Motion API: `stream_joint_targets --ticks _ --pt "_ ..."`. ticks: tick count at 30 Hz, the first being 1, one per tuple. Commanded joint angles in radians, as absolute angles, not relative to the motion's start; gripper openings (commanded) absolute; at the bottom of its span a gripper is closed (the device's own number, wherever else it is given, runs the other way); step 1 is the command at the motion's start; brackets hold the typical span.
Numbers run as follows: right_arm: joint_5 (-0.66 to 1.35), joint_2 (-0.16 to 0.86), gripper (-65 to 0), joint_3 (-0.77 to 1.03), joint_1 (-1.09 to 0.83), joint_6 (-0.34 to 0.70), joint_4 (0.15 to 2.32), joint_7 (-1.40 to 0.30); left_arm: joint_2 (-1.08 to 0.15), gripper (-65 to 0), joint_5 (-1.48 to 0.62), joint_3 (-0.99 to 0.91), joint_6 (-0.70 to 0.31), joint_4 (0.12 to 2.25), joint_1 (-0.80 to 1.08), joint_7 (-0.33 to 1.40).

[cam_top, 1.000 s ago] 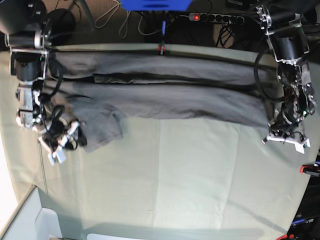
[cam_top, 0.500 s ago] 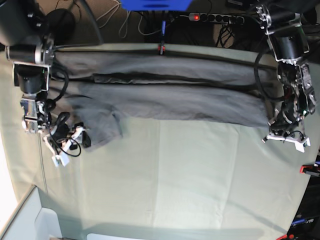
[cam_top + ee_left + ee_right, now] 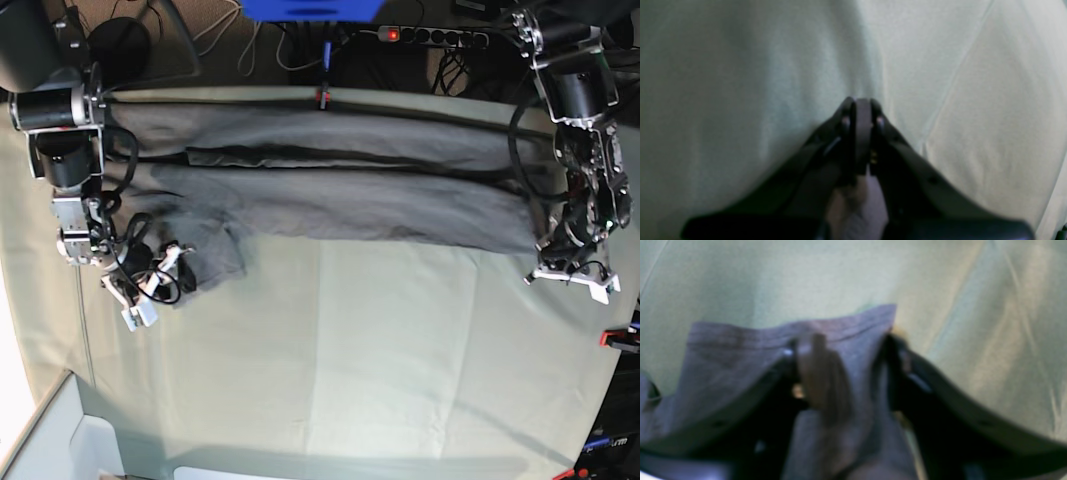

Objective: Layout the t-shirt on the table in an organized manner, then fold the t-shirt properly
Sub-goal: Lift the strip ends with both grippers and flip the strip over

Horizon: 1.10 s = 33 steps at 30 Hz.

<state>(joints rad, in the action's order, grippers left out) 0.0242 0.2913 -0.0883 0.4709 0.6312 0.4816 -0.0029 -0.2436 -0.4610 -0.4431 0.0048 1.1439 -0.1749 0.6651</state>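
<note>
**A:** Start at your right claw, middle of the wrist picture. What do you have?

**B:** The jaws stand partly apart with the hem of the t-shirt bunched between them. The picture is blurred, so you cannot tell if they have bitten yet.

**A:** Then close squarely on the hem band before you lift. And the left claw?

**B:** Narrow, fingers pressed together on a thin dark strip, likely the shirt's other end, though the wrist view is too soft to be sure.

**A:** Where does the shirt lie?

**B:** In the overhead picture the t-shirt stretches as a long band across the upper part of the table, from the right claw at lower left to the left claw at the right edge. One flap hangs down beside the right claw.

**A:** So pinch both layers, keep the two ends level, and draw evenly so the creases pull flat.
</note>
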Motion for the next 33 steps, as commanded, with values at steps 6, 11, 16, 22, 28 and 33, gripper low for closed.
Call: stream_joint_targets --ticks 6,11,16,22,28,33 --pt "0.015 0.300 -65.0 -0.090 0.535 0.605 0.486 -0.038 -0.259 -65.0 -0.463 -0.447 0.004 1.162 -0.203 0.639" --pt "0.021 0.326 -65.0 -0.088 0.590 0.585 0.504 -0.038 -0.262 -65.0 -0.463 -0.447 0.004 1.170 -0.246 0.644" --pt "0.021 0.331 -65.0 -0.087 0.602 0.584 0.671 -0.041 -0.263 -65.0 -0.463 -0.447 0.004 1.168 -0.311 0.642" --pt "0.016 0.298 -65.0 0.056 0.604 0.582 0.780 -0.042 -0.262 -65.0 -0.463 -0.443 0.002 1.155 -0.387 0.638" --pt "0.019 0.295 -65.0 0.177 0.618 0.582 0.785 -0.041 -0.255 -65.0 -0.461 -0.440 0.002 1.153 -0.461 0.638" --pt "0.019 0.298 -65.0 0.249 0.610 0.585 0.785 -0.041 -0.242 -65.0 -0.461 -0.397 0.002 1.095 -0.506 0.638"
